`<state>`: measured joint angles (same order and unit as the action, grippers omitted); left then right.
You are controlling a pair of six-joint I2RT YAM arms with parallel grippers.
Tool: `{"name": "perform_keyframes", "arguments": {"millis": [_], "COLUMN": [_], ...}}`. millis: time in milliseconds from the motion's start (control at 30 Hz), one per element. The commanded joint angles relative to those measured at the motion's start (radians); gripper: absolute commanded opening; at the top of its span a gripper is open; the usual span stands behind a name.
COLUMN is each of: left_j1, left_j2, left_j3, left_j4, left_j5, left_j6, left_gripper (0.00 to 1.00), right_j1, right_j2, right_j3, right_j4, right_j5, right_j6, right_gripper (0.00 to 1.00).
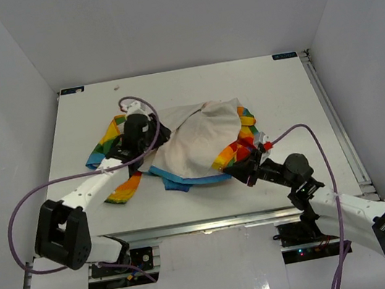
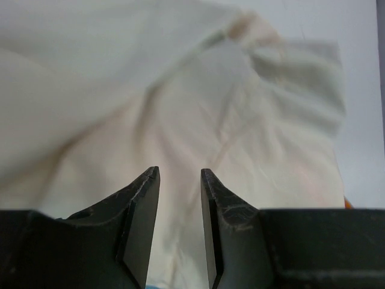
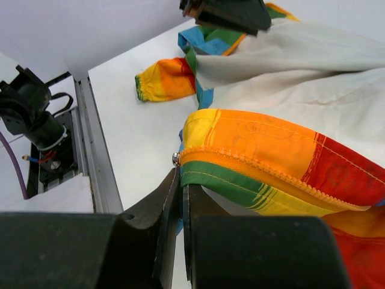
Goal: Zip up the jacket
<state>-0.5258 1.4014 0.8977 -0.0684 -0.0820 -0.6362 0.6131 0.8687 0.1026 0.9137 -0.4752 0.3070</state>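
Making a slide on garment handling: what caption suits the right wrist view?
Right gripper pinching a corner of the jacket beside its orange zipper teeth, one sleeve lying on the table beyond.

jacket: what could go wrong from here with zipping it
1. The right gripper is shut on just a hem corner of the jacket, beside the zipper teeth. Such a thin hold may slip under a pull.
2. The left gripper is open over bare lining, with no zipper in its view. Closing here would likely grab lining, not the other zipper edge.
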Motion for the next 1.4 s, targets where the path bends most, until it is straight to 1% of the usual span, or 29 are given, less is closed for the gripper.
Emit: {"name": "perform_keyframes", "arguments": {"millis": [0,67,133,167,233,300,367,433,533,600,633,700,767,833,1000,1100,1367], "left_j1": [0.256,0.382,0.474,0.505,0.531,0.572,0.577,0.563,0.543,0.543,0.543,0.543,0.543,0.543,0.543,0.543,0.538], "left_j2": [-0.159,-0.178,-0.183,-0.191,-0.209,-0.188,-0.133,-0.040,0.083,0.152,0.187,0.258,0.324,0.340,0.357,0.323,0.298], "left_j3": [-0.058,-0.118,-0.161,-0.178,-0.201,-0.196,-0.133,-0.063,0.077,0.140,0.169,0.205,0.229,0.229,0.234,0.228,0.264], "left_j4": [-0.134,-0.132,-0.133,-0.128,-0.102,-0.071,-0.079,-0.136,-0.234,-0.277,-0.295,-0.309,-0.331,-0.335,-0.397,-0.413,-0.478], "left_j5": [-0.184,-0.191,-0.158,-0.150,-0.168,-0.143,-0.083,-0.063,-0.142,-0.136,-0.128,-0.058,-0.025,-0.008,-0.023,0.010,0.080], "left_j6": [-0.052,-0.102,-0.137,-0.151,-0.155,-0.115,-0.041,0.017,0.127,0.172,0.195,0.237,0.243,0.242,0.254,0.275,0.291], "left_gripper": [0.46,0.46,0.46,0.46,0.48,0.51,0.52,0.51,0.51,0.51,0.51,0.50,0.49,0.48,0.48,0.51,0.56], "right_j1": [-0.018,-0.021,-0.021,-0.022,-0.022,-0.022,-0.022,-0.023,-0.023,-0.023,-0.023,-0.023,-0.023,-0.023,-0.023,-0.023,-0.021], "right_j2": [-0.021,-0.029,-0.044,-0.049,-0.053,-0.053,-0.052,-0.051,-0.055,-0.058,-0.059,-0.068,-0.077,-0.077,-0.064,-0.058,-0.065], "right_j3": [0.064,0.060,0.060,0.061,0.066,0.066,0.064,0.058,0.051,0.048,0.046,0.045,0.041,0.040,0.045,0.042,0.040], "right_j4": [-0.020,-0.020,-0.034,-0.040,-0.046,-0.038,-0.030,-0.016,-0.010,-0.008,-0.008,-0.018,-0.021,-0.026,-0.036,-0.035,-0.039], "right_j5": [-0.017,-0.017,-0.017,-0.020,-0.036,-0.045,-0.052,-0.059,-0.066,-0.067,-0.068,-0.063,-0.061,-0.051,-0.048,-0.050,-0.045], "right_j6": [0.015,0.020,0.025,0.026,0.025,0.033,0.037,0.045,0.056,0.058,0.058,0.057,0.055,0.055,0.055,0.059,0.069], "right_gripper": [0.08,0.08,0.08,0.08,0.08,0.08,0.08,0.08,0.08,0.08,0.08,0.08,0.08,0.08,0.08,0.08,0.08]}}
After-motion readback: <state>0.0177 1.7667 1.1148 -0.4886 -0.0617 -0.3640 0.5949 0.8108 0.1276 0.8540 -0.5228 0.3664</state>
